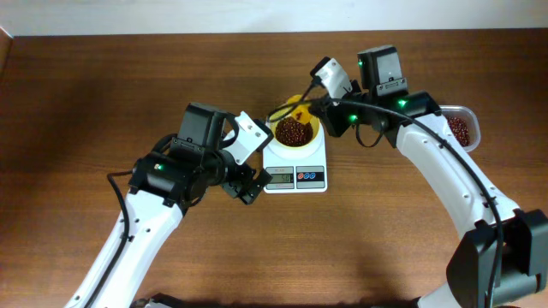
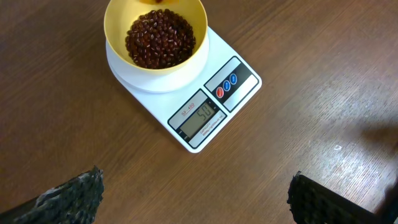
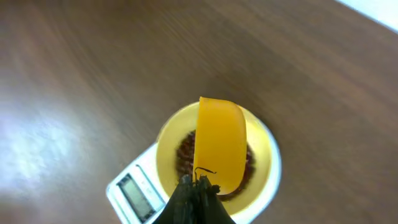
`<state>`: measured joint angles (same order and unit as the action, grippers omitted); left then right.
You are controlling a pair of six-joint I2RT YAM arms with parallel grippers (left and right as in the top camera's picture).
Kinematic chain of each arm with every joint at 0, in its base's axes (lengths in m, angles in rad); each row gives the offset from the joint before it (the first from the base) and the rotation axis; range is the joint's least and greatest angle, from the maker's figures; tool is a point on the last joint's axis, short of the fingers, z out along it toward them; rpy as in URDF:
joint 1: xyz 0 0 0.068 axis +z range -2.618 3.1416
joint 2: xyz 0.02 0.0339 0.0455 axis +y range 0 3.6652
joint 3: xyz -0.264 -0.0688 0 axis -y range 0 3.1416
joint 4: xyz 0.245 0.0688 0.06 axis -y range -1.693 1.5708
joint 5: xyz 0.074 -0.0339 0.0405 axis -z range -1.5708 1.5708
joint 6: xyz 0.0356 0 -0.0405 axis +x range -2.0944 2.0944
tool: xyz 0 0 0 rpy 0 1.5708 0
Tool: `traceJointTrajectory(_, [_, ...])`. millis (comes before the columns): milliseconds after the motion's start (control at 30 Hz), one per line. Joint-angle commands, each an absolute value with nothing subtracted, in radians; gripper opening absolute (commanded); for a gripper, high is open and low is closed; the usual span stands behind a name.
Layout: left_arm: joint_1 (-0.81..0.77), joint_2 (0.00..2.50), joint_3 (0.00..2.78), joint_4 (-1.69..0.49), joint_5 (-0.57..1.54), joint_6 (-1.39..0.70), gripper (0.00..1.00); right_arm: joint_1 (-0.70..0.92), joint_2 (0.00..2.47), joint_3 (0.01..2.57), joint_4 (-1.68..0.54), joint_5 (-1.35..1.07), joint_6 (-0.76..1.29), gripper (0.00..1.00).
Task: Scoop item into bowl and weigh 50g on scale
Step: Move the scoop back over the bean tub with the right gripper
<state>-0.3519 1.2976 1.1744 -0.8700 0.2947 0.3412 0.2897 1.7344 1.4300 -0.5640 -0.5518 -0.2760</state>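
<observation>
The pale-yellow bowl [image 1: 294, 130] stands on the white scale [image 1: 295, 171] and holds dark reddish-brown beans [image 2: 160, 38]. The scale's display [image 2: 200, 116] is lit; the digits are hard to read. My right gripper [image 3: 198, 186] is shut on the handle of a darker yellow scoop [image 3: 219, 143] and holds it tilted over the bowl [image 3: 264, 155]. My left gripper [image 2: 196, 196] is open and empty above the wood to the left of the scale [image 2: 186, 93]; it also shows in the overhead view [image 1: 247, 184].
A clear plastic tub [image 1: 461, 128] with more beans stands at the right, partly behind my right arm. The wooden table [image 1: 103, 94] lies all round.
</observation>
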Motion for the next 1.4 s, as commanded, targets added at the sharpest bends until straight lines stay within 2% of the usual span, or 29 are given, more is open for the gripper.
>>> traceJointTrajectory(0, [-0.35, 1.282, 1.172, -0.868, 0.291, 0.354, 0.99, 0.258, 1.742, 1.436, -0.561, -0.692, -0.081, 0.04])
traceJointTrajectory(167, [-0.35, 1.282, 1.172, -0.868, 0.291, 0.354, 0.99, 0.13, 1.742, 1.436, -0.56, -0.815, 0.123, 0.04])
traceJointTrajectory(367, [-0.35, 1.282, 1.172, -0.868, 0.291, 0.354, 0.99, -0.088, 1.742, 1.436, -0.591, -0.846, 0.218, 0.04])
traceJointTrajectory(500, [-0.35, 1.282, 1.172, -0.868, 0.291, 0.354, 0.99, -0.265, 1.742, 1.436, -0.716, -0.846, 0.202, 0.04])
traceJointTrajectory(633, [-0.35, 1.282, 1.172, -0.868, 0.291, 0.354, 0.99, -0.411, 1.738, 1.437, -0.839, -0.834, 0.061, 0.04])
traceJointTrajectory(800, [-0.35, 1.282, 1.172, -0.868, 0.291, 0.354, 0.99, -0.531, 1.728, 1.438, -0.857, -0.773, -0.038, 0.04])
traceJointTrajectory(967, [-0.35, 1.282, 1.172, -0.868, 0.291, 0.354, 0.99, -0.531, 1.713, 1.444, -0.853, -0.573, -0.271, 0.04])
traceJointTrajectory(1067, [-0.35, 1.282, 1.172, -0.868, 0.291, 0.354, 0.99, -0.468, 1.713, 1.444, -0.843, -0.363, -0.499, 0.04])
traceJointTrajectory(1300, [-0.35, 1.282, 1.172, -0.868, 0.291, 0.354, 0.99, -0.287, 1.713, 1.444, -0.733, -0.002, -0.595, 0.04])
traceJointTrajectory(1367, [-0.35, 1.282, 1.172, -0.868, 0.291, 0.354, 0.99, -0.268, 1.713, 1.444, -0.735, 0.015, -0.595, 0.04])
